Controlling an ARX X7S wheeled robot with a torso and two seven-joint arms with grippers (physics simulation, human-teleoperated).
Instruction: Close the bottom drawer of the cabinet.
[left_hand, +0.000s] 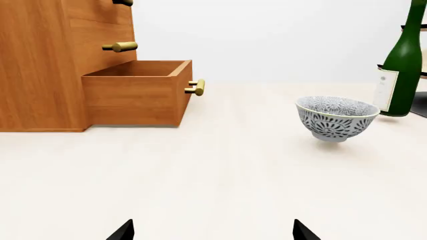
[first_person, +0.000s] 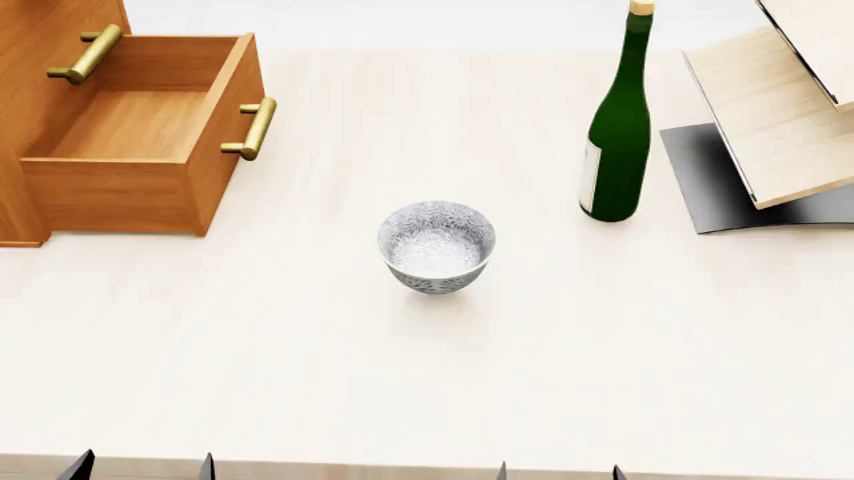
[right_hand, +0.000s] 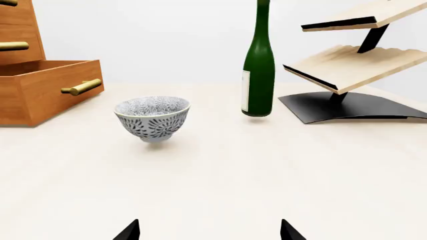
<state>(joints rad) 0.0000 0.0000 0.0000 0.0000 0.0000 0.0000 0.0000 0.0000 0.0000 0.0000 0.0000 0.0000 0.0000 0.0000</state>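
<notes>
Standing wide open at the far left of the pale cream tabletop (first_person: 561, 340), the bottom drawer (first_person: 134, 150), an orange-brown wooden box with a brass bar handle (first_person: 254, 128) across its front, juts out from the tall orange-brown wood-grain cabinet (left_hand: 40, 65). Its inside is bare wood, seen plainly from the head view. Above it, the middle drawer's brass handle (first_person: 87, 55) sits back against the cabinet face, that drawer pushed in.

Over to the grippers now: the left gripper (first_person: 140, 467) shows just two dark fingertips at the near edge of the table, spread apart with nothing between them. Same story for the right gripper (first_person: 558, 470), two dark tips parted, nothing held. Both are well short of the drawer, down at the table's near edge.

In the middle of the table stands a small grey-and-white patterned ceramic bowl (first_person: 437, 245), upright, apart from everything else. Beyond it to the right, a tall dark green glass bottle (first_person: 617, 140) with a pale label stands upright, just beside the black base (first_person: 707, 190) of a pale light-wood shelf rack (right_hand: 347, 60) with slanted boards. From the left wrist view, the drawer's side and front handle face out toward the bowl across open tabletop.
</notes>
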